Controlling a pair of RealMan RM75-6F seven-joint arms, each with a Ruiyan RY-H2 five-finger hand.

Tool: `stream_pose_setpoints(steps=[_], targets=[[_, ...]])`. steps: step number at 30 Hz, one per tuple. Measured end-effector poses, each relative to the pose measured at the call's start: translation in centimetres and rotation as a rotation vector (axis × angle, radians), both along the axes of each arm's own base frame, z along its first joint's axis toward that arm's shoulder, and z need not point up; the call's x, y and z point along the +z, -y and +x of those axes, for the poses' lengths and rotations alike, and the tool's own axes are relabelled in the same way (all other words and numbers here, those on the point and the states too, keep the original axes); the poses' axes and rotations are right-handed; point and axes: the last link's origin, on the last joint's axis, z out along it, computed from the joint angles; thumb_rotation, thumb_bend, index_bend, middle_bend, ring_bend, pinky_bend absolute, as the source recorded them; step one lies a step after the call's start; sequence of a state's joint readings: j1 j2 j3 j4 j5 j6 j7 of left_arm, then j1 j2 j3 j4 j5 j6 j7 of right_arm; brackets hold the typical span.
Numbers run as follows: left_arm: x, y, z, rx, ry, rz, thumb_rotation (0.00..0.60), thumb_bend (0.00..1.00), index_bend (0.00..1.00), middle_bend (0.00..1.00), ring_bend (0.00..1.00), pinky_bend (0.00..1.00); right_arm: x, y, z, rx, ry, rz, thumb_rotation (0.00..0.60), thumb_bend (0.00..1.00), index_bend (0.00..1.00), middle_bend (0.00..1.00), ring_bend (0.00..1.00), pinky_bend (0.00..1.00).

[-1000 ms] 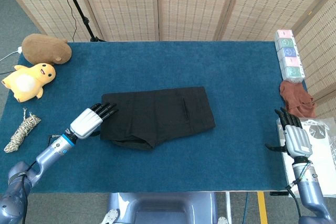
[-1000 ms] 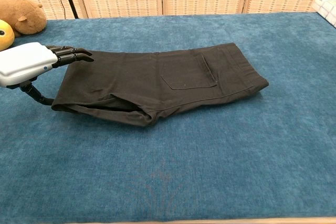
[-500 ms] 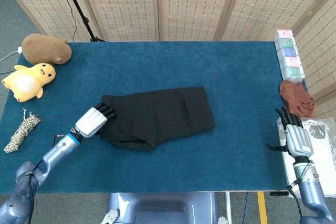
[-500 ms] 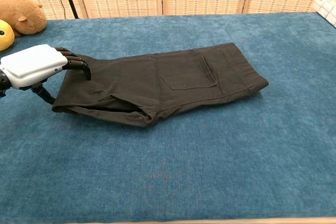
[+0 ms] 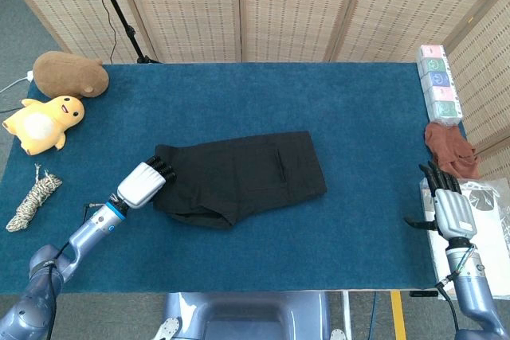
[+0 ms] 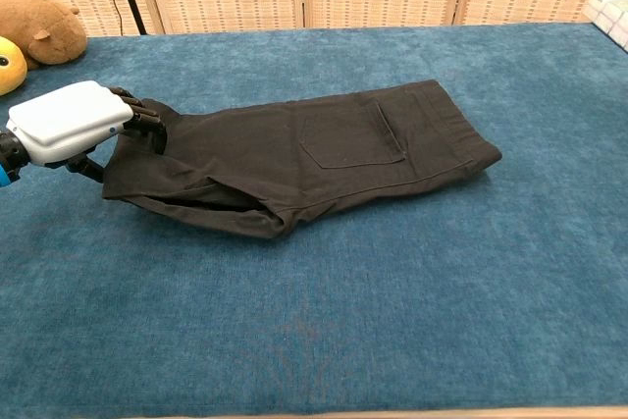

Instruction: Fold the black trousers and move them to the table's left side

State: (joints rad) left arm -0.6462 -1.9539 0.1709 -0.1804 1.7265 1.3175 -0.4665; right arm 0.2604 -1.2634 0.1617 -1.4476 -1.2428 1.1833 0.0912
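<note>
The left hand (image 6: 74, 123) curls its fingers onto the left end of the folded black trousers (image 5: 243, 174) at mid-table; it should clamp every layer before dragging leftward.

Both arms are blue-grey metal, the left hand (image 5: 143, 183) and right hand (image 5: 449, 211) white-backed with black fingers.

trousers (image 5: 239, 177) black | table (image 5: 263, 97) deep blue | left hand (image 5: 143, 183) white back, black fingers | far-left corner: brown plush (image 5: 69, 74), yellow plush (image 5: 41, 123) white belly | left edge: rope (image 5: 33, 197) beige-brown speckled | right edge: cloth (image 5: 449, 149) rust, boxes (image 5: 438, 83) pink and teal
</note>
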Motion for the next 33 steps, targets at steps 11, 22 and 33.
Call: stream_pose_setpoints(steps=[11, 22, 33], targets=[[-0.5, 0.0, 0.8, -0.042, -0.025, 0.024, 0.600, 0.50, 0.61, 0.61, 0.51, 0.37, 0.2, 0.0, 0.1, 0.004, 0.003, -0.006, 0.600, 0.00, 0.01, 0.00, 0.00, 0.00], [0.6, 0.3, 0.0, -0.062, -0.043, 0.044, 0.600, 0.54, 0.69, 0.67, 0.55, 0.41, 0.2, -0.1, 0.2, 0.008, 0.006, -0.004, 0.600, 0.00, 0.01, 0.00, 0.00, 0.00], [5.2, 1.9, -4.1, -0.004, -0.035, 0.077, 0.600, 0.54, 0.70, 0.68, 0.56, 0.42, -0.4, -0.1, 0.3, 0.010, 0.001, 0.016, 0.600, 0.00, 0.01, 0.00, 0.00, 0.00]])
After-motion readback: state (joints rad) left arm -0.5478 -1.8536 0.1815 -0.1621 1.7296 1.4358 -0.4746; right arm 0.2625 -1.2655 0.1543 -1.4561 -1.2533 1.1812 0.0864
